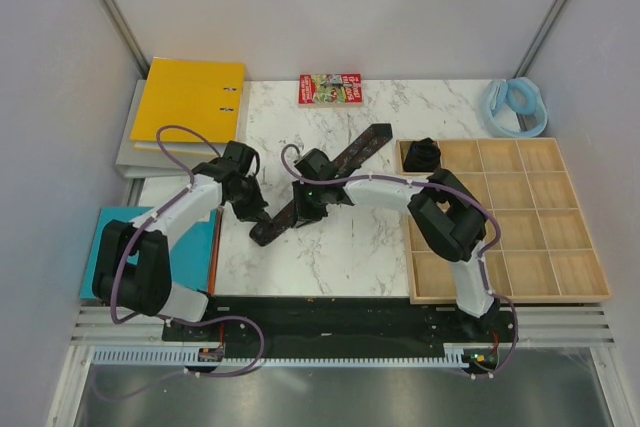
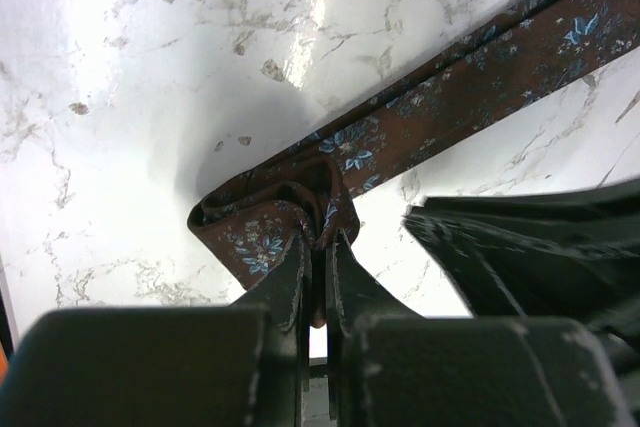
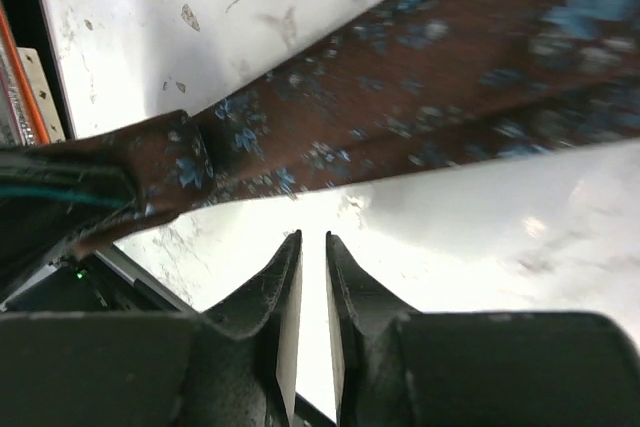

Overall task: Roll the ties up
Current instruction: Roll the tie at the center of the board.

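Note:
A dark brown tie (image 1: 350, 152) with small blue flowers lies diagonally on the marble table. My left gripper (image 1: 258, 215) is shut on its folded near end; the left wrist view shows the fabric (image 2: 480, 67) curled into a small loop and pinched between my jaws (image 2: 320, 239). My right gripper (image 1: 303, 209) is close beside it, over the strip. In the right wrist view its jaws (image 3: 312, 239) are nearly together with nothing between them, just short of the tie (image 3: 400, 117). A second tie, a dark coil (image 1: 423, 154), sits in the wooden tray's far left compartment.
A wooden tray (image 1: 560, 237) of compartments fills the right side. A pale blue looped band (image 1: 515, 107) lies behind it. A yellow binder (image 1: 190, 102) and a teal book (image 1: 100, 247) are on the left. A red booklet (image 1: 330, 88) lies at the back.

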